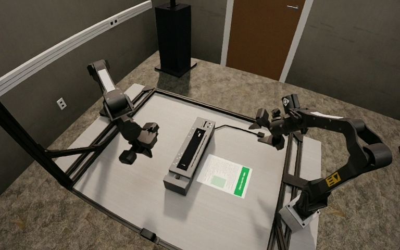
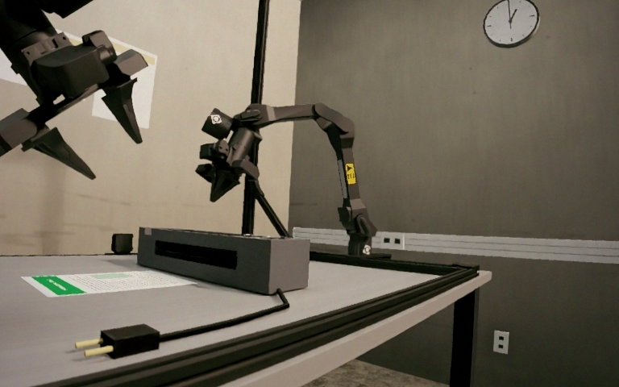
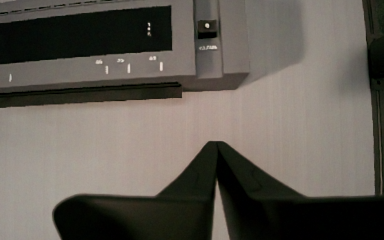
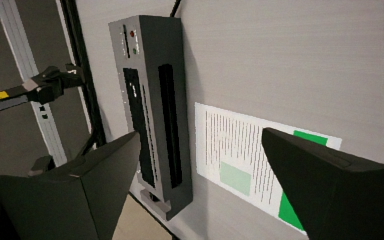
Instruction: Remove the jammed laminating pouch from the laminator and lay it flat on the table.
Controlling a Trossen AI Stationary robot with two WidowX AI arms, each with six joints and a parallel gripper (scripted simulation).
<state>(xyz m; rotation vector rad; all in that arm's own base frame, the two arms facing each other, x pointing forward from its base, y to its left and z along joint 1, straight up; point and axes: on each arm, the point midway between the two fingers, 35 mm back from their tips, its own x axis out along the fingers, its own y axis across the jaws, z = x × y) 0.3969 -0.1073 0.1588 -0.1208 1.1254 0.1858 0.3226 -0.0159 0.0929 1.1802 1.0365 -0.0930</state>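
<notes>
The grey laminator stands upright on the table. The pouch, white with a green band, lies flat on the table beside its slotted side, a narrow gap between them. The cord leaves the laminator's far end, clear of the pouch. The black key is untouched. My left gripper is shut and empty, above the table on the laminator's other side. My right gripper is open and empty, raised above the table.
The plug lies on the table near the frame rail. Rails run around the table, and a dark upright post stands at one side. A small black block sits on the opposite rail.
</notes>
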